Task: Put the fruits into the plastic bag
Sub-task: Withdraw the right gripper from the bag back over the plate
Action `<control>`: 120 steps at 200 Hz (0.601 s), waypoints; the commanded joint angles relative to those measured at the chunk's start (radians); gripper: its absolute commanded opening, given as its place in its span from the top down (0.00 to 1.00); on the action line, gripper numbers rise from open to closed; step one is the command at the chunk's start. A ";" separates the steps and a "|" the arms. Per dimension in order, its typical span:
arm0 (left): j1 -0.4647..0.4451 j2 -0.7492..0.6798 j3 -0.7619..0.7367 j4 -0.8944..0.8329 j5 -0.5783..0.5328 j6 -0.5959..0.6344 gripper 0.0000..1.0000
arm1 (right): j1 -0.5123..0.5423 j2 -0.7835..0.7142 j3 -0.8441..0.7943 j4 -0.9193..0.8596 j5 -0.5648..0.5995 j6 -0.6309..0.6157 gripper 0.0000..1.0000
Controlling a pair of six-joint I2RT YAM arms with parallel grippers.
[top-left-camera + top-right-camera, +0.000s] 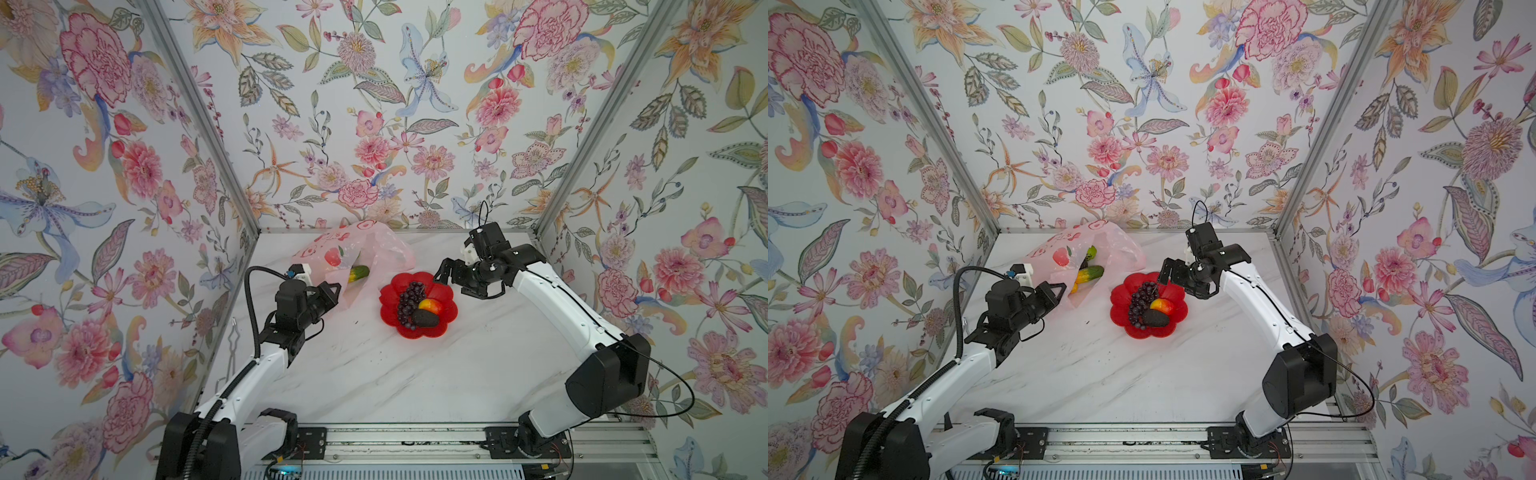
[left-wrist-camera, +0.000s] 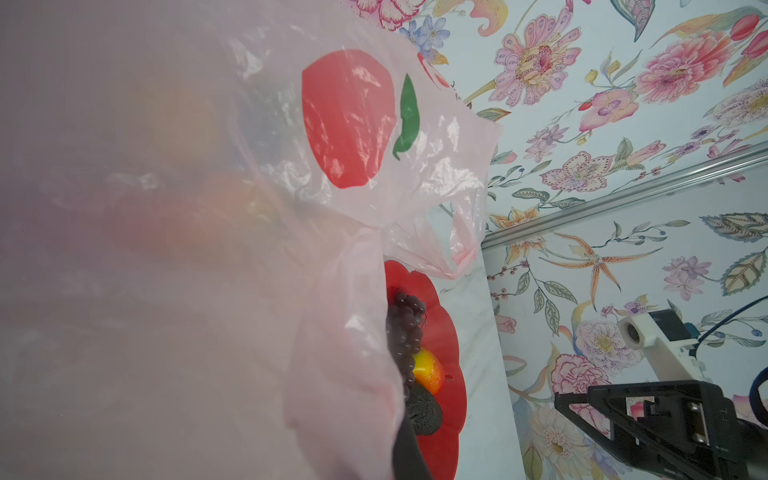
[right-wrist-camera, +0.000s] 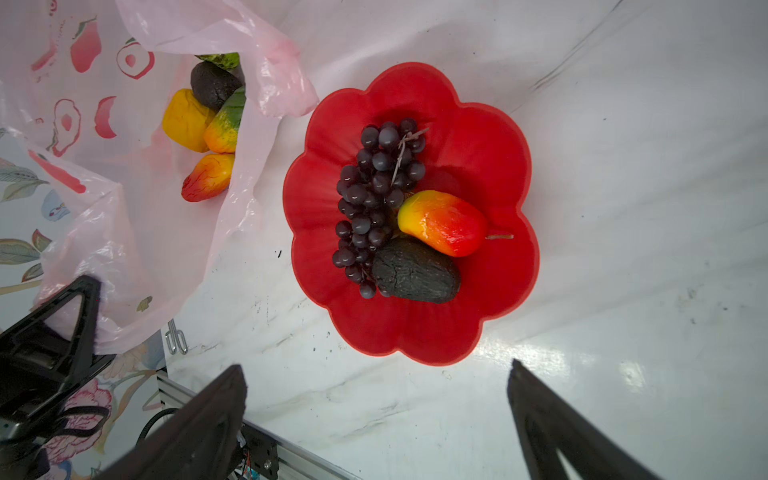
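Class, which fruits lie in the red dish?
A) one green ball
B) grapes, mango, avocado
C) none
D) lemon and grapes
B: the right wrist view shows the grape bunch, a red-orange mango and a dark avocado in the red dish.

Bright, even light; thin translucent pink plastic bag (image 2: 124, 270) blurs my left wrist view; top views bow at three, nine o'clock.

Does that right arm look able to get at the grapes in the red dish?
Probably yes. The right claw is open near the red dish rim, and the grape bunch lies uncovered on top, with only the mango and avocado beside it.
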 commanded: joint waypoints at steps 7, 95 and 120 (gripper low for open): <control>0.010 0.023 0.058 -0.032 0.000 0.029 1.00 | -0.017 0.069 0.070 -0.035 -0.045 -0.070 0.01; 0.011 0.029 0.022 0.023 -0.009 0.011 1.00 | -0.010 0.183 0.141 -0.158 -0.042 -0.143 0.01; 0.009 0.028 -0.002 0.053 -0.003 -0.006 1.00 | 0.012 0.194 0.117 -0.175 -0.024 -0.157 0.01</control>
